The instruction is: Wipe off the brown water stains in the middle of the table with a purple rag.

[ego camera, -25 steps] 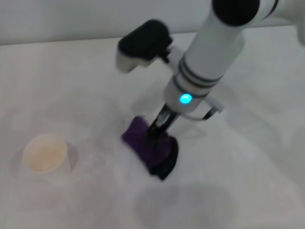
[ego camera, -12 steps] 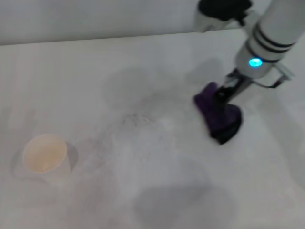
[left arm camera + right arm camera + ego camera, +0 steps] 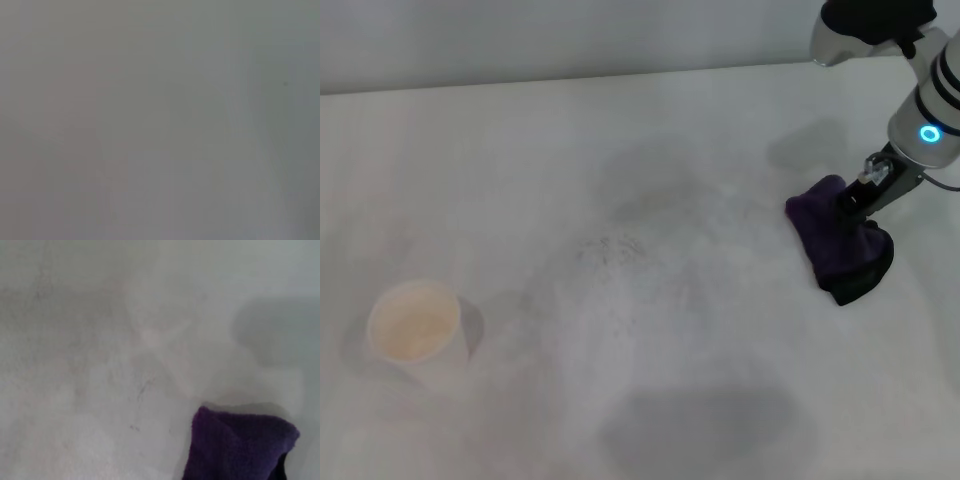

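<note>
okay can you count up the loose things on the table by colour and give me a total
Purple: 1, the purple rag, gripped by the right pincer at the table's right side.
White: 1, the cup with a tan inside, standing near the left side.
Brown: 0, no brown stain is visible, only a faint grey speckled smudge mid-table.
Total: 2

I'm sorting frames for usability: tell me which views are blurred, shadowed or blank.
Head view: soft focus, a broad grey shadow on the table near the bottom. Left wrist view: featureless grey, nothing readable. Right wrist view: hazy, the rag is the only distinct shape.
</note>
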Controlling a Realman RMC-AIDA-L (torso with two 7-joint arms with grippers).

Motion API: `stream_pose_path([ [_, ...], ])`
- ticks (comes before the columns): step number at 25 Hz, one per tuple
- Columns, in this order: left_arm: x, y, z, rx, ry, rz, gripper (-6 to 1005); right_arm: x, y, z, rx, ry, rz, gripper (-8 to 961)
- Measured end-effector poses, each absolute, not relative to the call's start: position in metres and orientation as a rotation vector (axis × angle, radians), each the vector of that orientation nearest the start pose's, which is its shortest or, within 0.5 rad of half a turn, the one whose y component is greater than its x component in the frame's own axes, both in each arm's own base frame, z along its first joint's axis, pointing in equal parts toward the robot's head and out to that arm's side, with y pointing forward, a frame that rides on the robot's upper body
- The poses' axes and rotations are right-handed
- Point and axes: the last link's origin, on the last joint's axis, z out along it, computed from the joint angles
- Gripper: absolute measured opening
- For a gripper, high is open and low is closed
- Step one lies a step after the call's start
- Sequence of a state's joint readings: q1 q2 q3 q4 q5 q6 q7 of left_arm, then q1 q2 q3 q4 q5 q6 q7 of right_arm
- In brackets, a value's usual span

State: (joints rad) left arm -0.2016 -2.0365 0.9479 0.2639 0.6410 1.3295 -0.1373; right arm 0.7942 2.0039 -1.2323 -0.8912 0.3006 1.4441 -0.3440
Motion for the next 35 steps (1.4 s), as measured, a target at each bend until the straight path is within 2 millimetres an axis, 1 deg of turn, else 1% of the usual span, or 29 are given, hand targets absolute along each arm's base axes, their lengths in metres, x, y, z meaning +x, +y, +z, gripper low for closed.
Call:
stream_pose_path([
  [7, -0.38, 0.273, 0.061, -1.59, -0.212, -0.49, 876, 0.249, 0.393, 0.019, -2.168, 1.36, -0.694, 89],
  [11, -0.38, 0.272, 0.061, -1.591, -0.214, -0.491, 876, 0.25, 0.394, 0.022, -2.158, 1.358, -0.692, 91],
  [14, -0.38, 0.272, 0.06, -1.591, -0.219, -0.493, 876, 0.248, 0.396, 0.026, -2.16, 1.353, -0.665, 92],
  [16, -0.38, 0.272, 0.059, -1.591, -0.22, -0.494, 877, 0.245, 0.4, 0.033, -2.166, 1.346, -0.611, 277],
  [19, -0.382, 0.274, 0.056, -1.591, -0.244, -0.48, 877, 0.244, 0.409, 0.05, -2.171, 1.331, -0.462, 278],
  [22, -0.382, 0.274, 0.055, -1.592, -0.255, -0.476, 877, 0.25, 0.416, 0.066, -2.168, 1.315, -0.267, 279],
  [24, -0.382, 0.274, 0.054, -1.591, -0.258, -0.476, 877, 0.257, 0.42, 0.076, -2.156, 1.291, -0.149, 280],
  [26, -0.381, 0.275, 0.053, -1.591, -0.26, -0.477, 877, 0.267, 0.422, 0.084, -2.136, 1.253, -0.071, 281],
  [27, -0.381, 0.277, 0.051, -1.592, -0.265, -0.477, 877, 0.273, 0.422, 0.087, -2.125, 1.234, -0.036, 281],
  [28, -0.381, 0.277, 0.051, -1.592, -0.265, -0.477, 877, 0.273, 0.422, 0.087, -2.125, 1.234, -0.036, 281],
  [29, -0.38, 0.278, 0.051, -1.589, -0.27, -0.476, 877, 0.284, 0.42, 0.091, -2.101, 1.193, 0.016, 282],
  [30, -0.38, 0.282, 0.05, -1.574, -0.288, -0.477, 877, 0.289, 0.421, 0.093, -2.082, 1.167, 0.054, 282],
  [31, -0.381, 0.282, 0.05, -1.566, -0.296, -0.476, 877, 0.301, 0.419, 0.096, -2.039, 1.136, 0.114, 282],
  [35, -0.383, 0.285, 0.049, -1.533, -0.332, -0.47, 877, 0.325, 0.412, 0.107, -1.906, 1.095, 0.297, 284],
])
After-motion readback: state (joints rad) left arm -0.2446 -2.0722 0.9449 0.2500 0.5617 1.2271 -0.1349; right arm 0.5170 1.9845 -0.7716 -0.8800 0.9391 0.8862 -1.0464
